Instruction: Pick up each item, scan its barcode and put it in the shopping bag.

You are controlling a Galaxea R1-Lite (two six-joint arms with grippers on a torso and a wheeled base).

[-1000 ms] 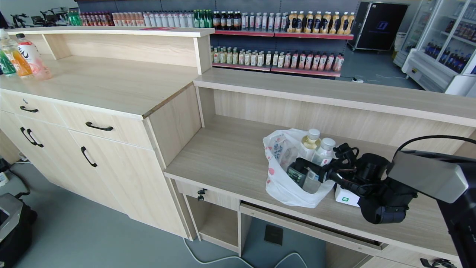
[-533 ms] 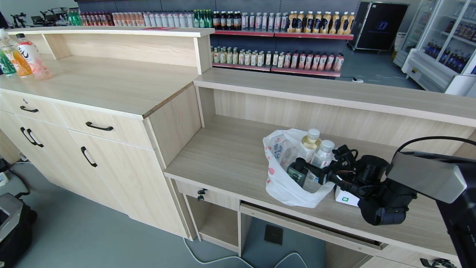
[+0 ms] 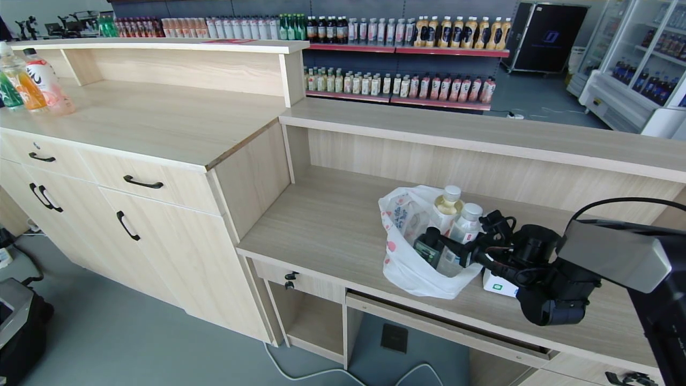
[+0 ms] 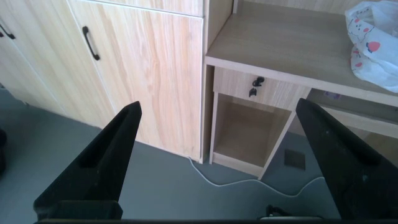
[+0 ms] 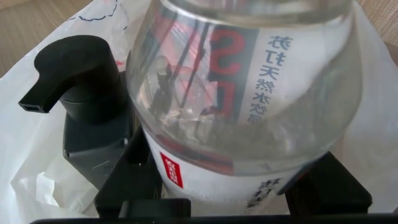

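Clear plastic bottle (image 5: 249, 93) sits clamped in my right gripper (image 3: 446, 251), down inside the white shopping bag (image 3: 407, 271) on the lower desk (image 3: 332, 225). A black pump bottle (image 5: 81, 81) and another capped bottle (image 3: 446, 206) stand just beside it. My left gripper (image 4: 219, 107) hangs spread wide above the floor.

I'm looking at a low wooden desk (image 3: 332, 225) on the right, with a raised ledge along its far side. The white shopping bag (image 3: 407, 268) sits on it toward the right, close to the near edge. A small white box (image 3: 497, 285) lies just right of the bag. Adjoining on the left is a higher counter (image 3: 161, 123), where drink bottles (image 3: 32, 80) stand at the far left end.
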